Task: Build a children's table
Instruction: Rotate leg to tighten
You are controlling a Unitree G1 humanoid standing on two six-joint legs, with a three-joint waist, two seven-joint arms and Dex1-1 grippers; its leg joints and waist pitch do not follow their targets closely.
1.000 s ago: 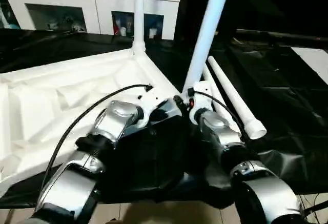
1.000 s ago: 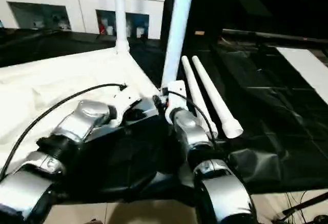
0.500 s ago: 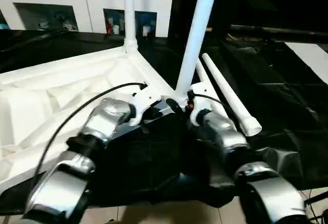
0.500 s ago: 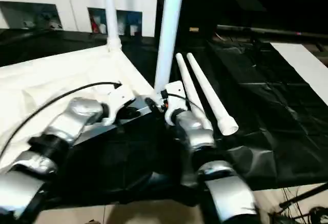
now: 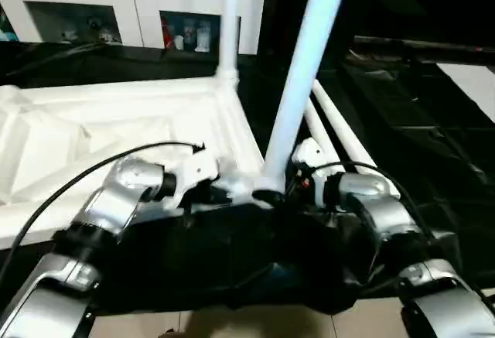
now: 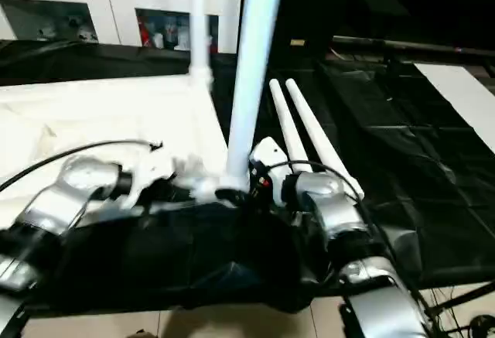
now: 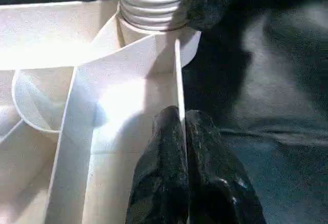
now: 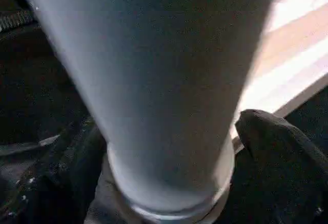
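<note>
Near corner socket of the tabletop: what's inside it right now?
A white leg stands upright in the near corner socket; its ribbed end is partly seated, with several ribs above the rim. How far it goes in is hidden by the socket wall.

The tabletop (image 5: pixel 116 133) lies upside down on the left, one leg (image 5: pixel 229 29) up in its far corner socket, another leg (image 5: pixel 305 75) at the near corner, two loose legs (image 6: pixel 309 141) lying to the right.
</note>
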